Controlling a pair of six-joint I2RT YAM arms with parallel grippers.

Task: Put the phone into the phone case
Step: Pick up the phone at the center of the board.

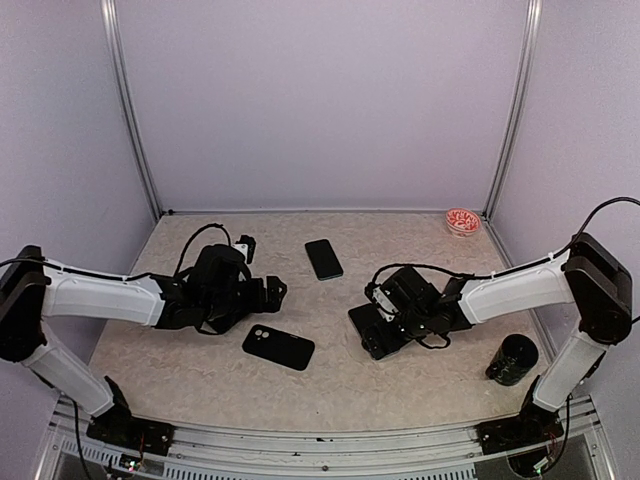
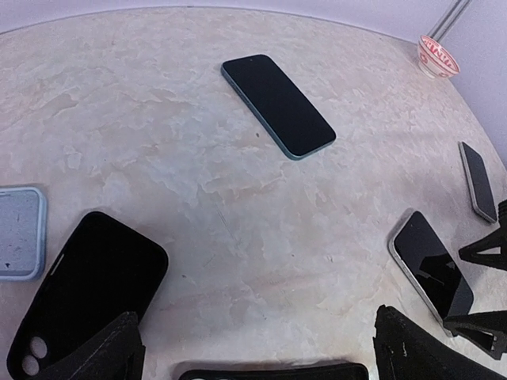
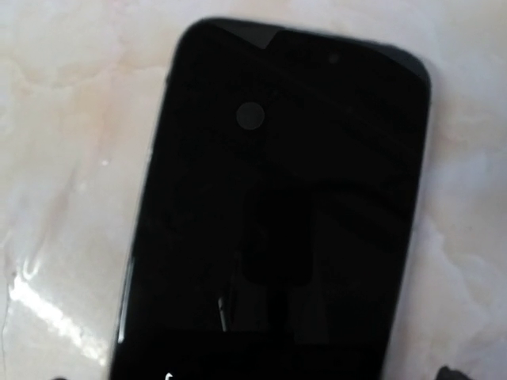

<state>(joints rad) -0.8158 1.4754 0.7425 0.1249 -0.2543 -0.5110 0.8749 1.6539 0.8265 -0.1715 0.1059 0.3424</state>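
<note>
Pickup of phone looked like the step in hand; phone not yet lifted.
Both arms reached over counter (image 1: 420, 400). R claw (image 1: 385, 315) sat right over black phone (image 1: 375, 340), which lay flat; claw was wide open. L claw (image 1: 272, 292) was wide and empty, near phone case (image 1: 278, 347). Next move prob. needs grip on phone's thin edges, then carry over to case.
</note>
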